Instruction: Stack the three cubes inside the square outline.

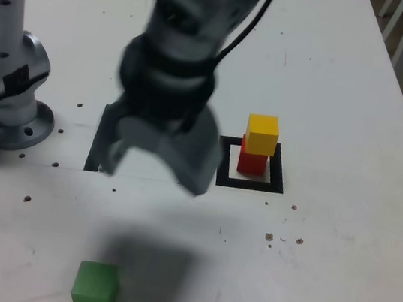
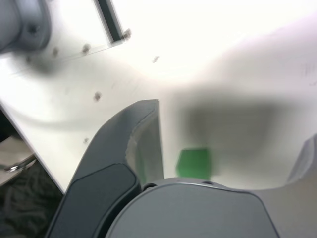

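Note:
A yellow cube (image 1: 262,134) sits on a red cube (image 1: 253,161), slightly askew, inside the square outline (image 1: 250,182) of black tape. The green cube (image 1: 96,288) lies alone near the table's front edge, at the exterior view's lower left. My gripper (image 1: 155,168) hangs blurred above the table, to the exterior view's left of the stack and farther back than the green cube. Its jaws stand wide open with nothing between them. In the wrist view the green cube (image 2: 194,162) shows on the table below, between the two fingers (image 2: 143,129), in the gripper's shadow.
The arm's grey base (image 1: 4,102) stands at the exterior view's left. A straight black tape strip (image 1: 97,139) (image 2: 110,20) lies beside it, behind the gripper. Small holes dot the white table (image 1: 319,275). The table's edge (image 2: 29,144) shows in the wrist view.

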`<state>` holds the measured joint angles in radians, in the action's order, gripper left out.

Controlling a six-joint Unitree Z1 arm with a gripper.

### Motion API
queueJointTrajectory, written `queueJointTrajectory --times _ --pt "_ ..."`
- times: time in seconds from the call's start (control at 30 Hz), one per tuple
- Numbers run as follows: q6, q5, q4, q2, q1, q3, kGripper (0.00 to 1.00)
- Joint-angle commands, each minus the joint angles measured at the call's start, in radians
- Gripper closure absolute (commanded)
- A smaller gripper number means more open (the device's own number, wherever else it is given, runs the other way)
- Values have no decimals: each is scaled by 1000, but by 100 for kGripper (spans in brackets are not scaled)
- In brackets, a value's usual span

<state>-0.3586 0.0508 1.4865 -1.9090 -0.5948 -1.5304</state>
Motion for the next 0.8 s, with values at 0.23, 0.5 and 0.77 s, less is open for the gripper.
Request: queueJointTrajectory --times 0.23,0.5,0.77 --pt "-202 89 -64 -2 -198 62 1" --pt "-275 151 -165 -39 -270 85 1" --pt "-264 179 -272 -70 -278 147 1"
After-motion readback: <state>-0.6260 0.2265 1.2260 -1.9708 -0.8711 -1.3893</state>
